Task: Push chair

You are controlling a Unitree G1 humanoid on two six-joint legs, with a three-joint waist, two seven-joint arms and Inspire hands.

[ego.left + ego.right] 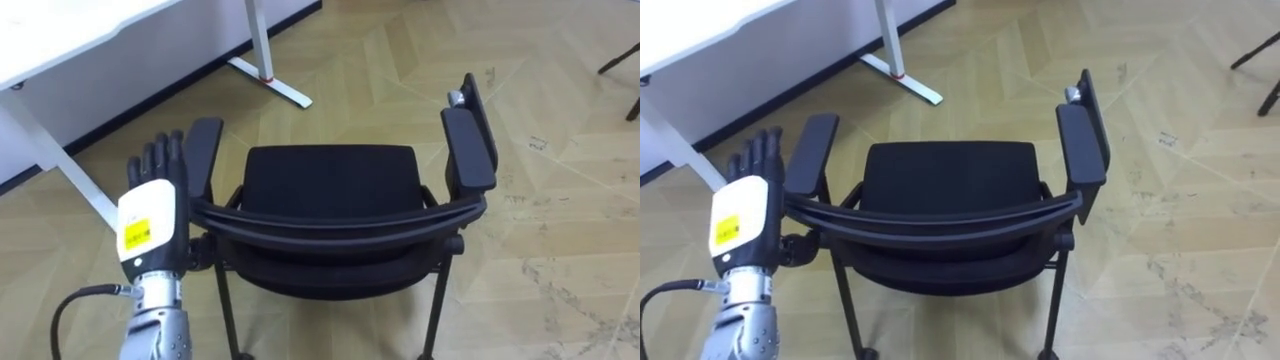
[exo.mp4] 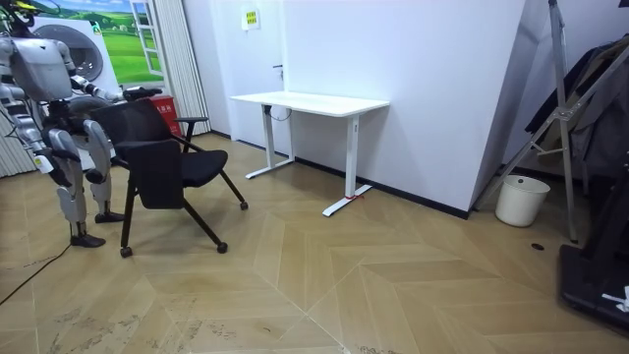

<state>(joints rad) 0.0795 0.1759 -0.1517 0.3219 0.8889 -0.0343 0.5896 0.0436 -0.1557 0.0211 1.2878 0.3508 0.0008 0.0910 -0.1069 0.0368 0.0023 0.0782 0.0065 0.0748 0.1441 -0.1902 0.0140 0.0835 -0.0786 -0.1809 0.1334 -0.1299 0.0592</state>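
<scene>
Chair stands on the floor before the robot, back nearest, desk far left. The left hand, fingers straight, holding nothing, is by the left armrest. A push at that end alone might swing the chair sideways.

The robot stands upright on the wooden floor, far out at about ten o'clock in the room view. It faces the room view's right, close behind a black chair. The chair is at the robot's three o'clock, its back toward the robot and its seat pointing away. At the chair's two o'clock, well apart from it, a white table stands against the white wall. A red object shows at twelve o'clock from the seat, behind the chair. At the picture's three o'clock a white bucket sits by the wall. A leaning metal stand rises at the bucket's one o'clock, with dark cloth hanging just beyond it.
</scene>
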